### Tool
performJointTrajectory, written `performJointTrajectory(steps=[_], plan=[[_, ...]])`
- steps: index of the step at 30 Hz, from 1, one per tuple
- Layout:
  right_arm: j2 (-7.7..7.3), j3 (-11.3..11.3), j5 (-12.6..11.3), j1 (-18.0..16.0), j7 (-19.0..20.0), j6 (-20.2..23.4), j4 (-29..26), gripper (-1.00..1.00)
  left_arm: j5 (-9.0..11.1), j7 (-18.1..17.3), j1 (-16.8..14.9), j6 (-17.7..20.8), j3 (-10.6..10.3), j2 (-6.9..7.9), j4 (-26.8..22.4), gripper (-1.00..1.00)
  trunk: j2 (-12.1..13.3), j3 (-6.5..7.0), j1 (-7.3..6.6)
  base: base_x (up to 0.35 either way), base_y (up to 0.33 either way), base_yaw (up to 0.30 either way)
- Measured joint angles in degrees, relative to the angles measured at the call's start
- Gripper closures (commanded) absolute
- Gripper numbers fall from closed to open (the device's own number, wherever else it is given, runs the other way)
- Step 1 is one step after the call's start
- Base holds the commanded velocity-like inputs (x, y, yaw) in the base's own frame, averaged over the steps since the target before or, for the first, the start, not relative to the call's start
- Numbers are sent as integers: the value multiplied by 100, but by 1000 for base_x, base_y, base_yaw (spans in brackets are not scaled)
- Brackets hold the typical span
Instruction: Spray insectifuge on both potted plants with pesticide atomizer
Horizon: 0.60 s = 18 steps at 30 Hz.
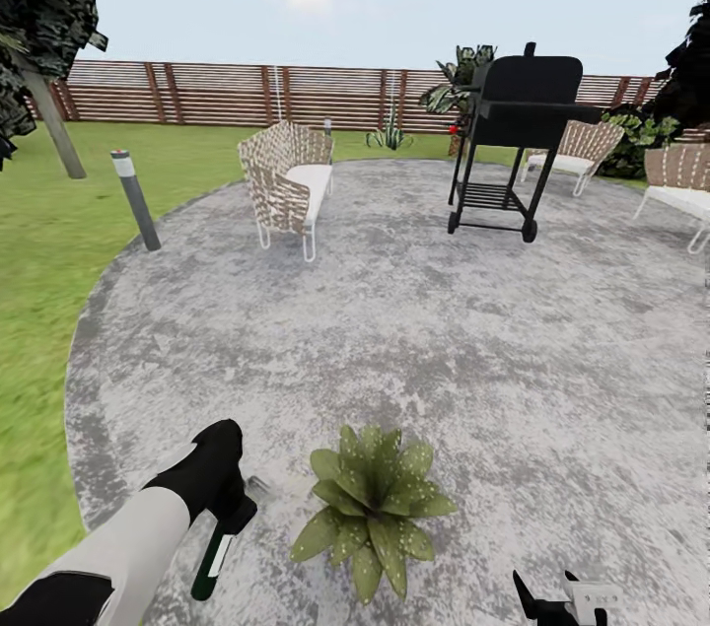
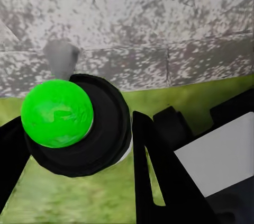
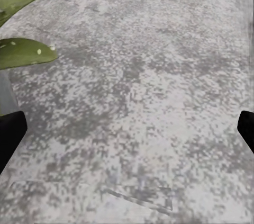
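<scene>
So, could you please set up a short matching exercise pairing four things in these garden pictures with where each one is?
Things:
1. pesticide atomizer
2. potted plant
3. black grill
4. grey bollard lamp

Places:
A. standing at the lawn's edge, beside the patio
B. held in the left gripper
C. on the far side of the patio, near the fence
D. on the paving just in front of the robot

Pairs: 1-B, 2-D, 3-C, 4-A
</scene>
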Motion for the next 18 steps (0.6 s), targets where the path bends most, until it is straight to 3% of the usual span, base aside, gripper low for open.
performJointTrajectory(steps=[4,9,13,16,18], plan=[[0,0,1,0,0,0,-1,-100,-11,0,1,-9,-3,4,-12,100,0,8,2,103,23,-204],[0,0,1,-1,-34,1,0,-100,24,-19,-40,-15,-2,0,-85,100,0,10,3,7,2,-20],[1,0,1,-1,-241,1,0,-100,46,-35,-248,-25,-13,-27,-85,100,0,10,3,0,0,-1],[1,0,1,-1,-289,2,0,-100,33,-293,-314,-40,-26,-39,-87,100,0,10,3,0,0,-4],[1,0,1,-1,-296,6,1,-100,16,-453,-321,-45,-149,-36,-88,100,0,10,3,0,0,-148]])
